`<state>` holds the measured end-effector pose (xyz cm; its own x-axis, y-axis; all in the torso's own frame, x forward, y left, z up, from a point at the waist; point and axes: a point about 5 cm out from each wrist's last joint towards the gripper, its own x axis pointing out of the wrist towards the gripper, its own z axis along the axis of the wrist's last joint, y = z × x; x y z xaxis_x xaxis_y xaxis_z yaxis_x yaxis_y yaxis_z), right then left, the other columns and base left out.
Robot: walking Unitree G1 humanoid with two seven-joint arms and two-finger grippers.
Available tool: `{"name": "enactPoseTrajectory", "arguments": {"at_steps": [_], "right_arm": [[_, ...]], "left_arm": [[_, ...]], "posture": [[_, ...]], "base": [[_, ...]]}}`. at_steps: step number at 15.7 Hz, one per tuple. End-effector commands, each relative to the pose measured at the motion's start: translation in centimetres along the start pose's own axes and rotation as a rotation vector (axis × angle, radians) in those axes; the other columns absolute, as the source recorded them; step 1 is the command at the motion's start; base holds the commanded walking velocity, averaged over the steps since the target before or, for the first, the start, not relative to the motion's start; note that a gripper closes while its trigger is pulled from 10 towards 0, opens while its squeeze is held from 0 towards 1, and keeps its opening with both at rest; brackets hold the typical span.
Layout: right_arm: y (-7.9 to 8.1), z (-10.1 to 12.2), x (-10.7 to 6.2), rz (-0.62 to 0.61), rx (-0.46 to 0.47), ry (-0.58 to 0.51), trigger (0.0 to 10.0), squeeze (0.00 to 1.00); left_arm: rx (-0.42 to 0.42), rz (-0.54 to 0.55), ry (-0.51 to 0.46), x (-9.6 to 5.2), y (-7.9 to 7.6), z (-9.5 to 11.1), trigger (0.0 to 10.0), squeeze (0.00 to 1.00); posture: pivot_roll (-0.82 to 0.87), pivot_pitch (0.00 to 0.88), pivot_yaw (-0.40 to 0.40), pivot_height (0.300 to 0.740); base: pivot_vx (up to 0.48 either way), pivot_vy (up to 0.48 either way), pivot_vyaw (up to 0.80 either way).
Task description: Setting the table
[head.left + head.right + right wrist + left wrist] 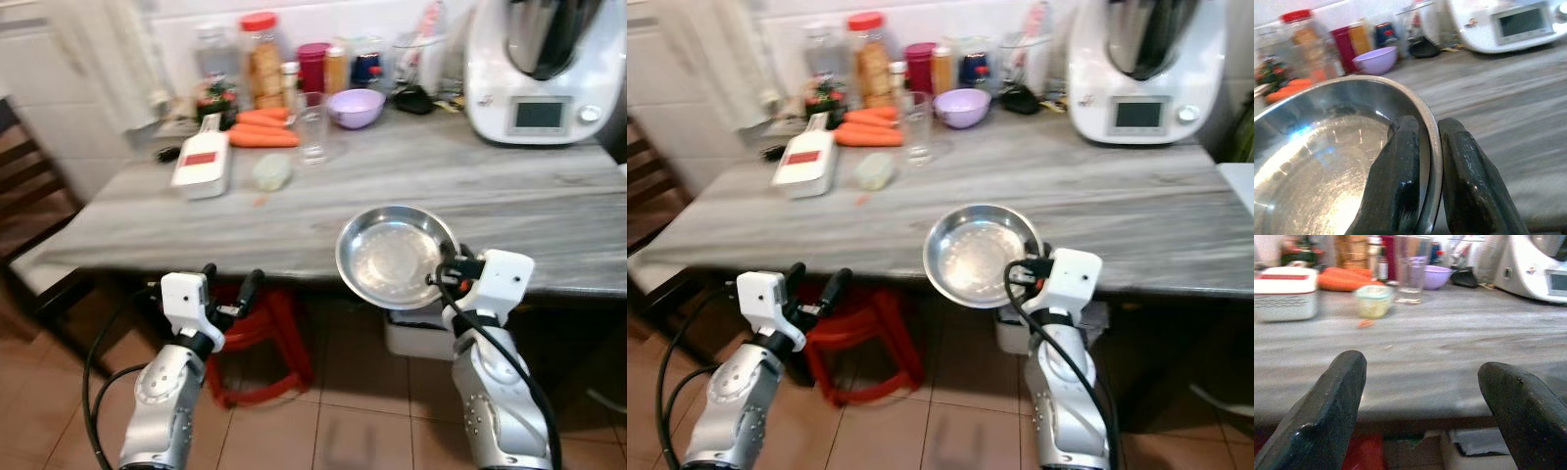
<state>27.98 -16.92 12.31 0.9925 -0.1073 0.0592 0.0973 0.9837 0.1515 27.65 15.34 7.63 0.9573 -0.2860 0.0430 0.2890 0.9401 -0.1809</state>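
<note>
A round steel plate (pixel 392 257) hangs over the near edge of the grey marble table (pixel 411 186). My right gripper (pixel 449 272) is shut on the plate's rim at its near right side; in the right wrist view the two black fingers (pixel 1400 171) pinch the rim of the plate (pixel 1317 161). My left gripper (pixel 228 290) is open and holds nothing, just in front of the table's front edge at the left. Its fingers (pixel 1327 416) point at the tabletop.
At the back of the table stand a clear glass (pixel 313 125), a purple bowl (pixel 355 107), carrots (pixel 263 129), jars (pixel 261 59), a white box (pixel 203 162) and a white kitchen machine (pixel 534 64). A red stool (pixel 263 338) sits under the table, a dark chair (pixel 29 196) at left.
</note>
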Motion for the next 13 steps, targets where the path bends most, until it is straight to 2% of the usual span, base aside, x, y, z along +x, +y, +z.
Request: {"name": "enactPoseTrajectory", "arguments": {"at_steps": [1, 6, 13], "right_arm": [[0.0, 0.7, 0.1, -0.001, -0.002, -0.027, 10.0, 0.0], [-0.1, 0.5, 0.1, -0.02, 0.0, -0.023, 10.0, 0.0], [-1.0, -0.3, 0.2, -0.084, 0.022, 0.032, 10.0, 0.0]], "left_arm": [[0.002, 0.0, -0.01, 0.2, -0.1, 0.3, 10.0, 0.0], [0.0, -0.001, -0.001, 0.1, 0.0, 0.2, 10.0, 0.0], [0.021, -0.009, 0.021, -0.9, 0.2, -0.2, 10.0, 0.0]], "posture": [[-0.06, 0.0, 0.111, 0.74], [-0.06, 0.0, 0.113, 0.74], [-0.06, 0.0, 0.109, 0.74]], "base": [[0.454, 0.0, 0.0], [0.446, 0.0, 0.0], [0.0, 0.0, 0.0]]}}
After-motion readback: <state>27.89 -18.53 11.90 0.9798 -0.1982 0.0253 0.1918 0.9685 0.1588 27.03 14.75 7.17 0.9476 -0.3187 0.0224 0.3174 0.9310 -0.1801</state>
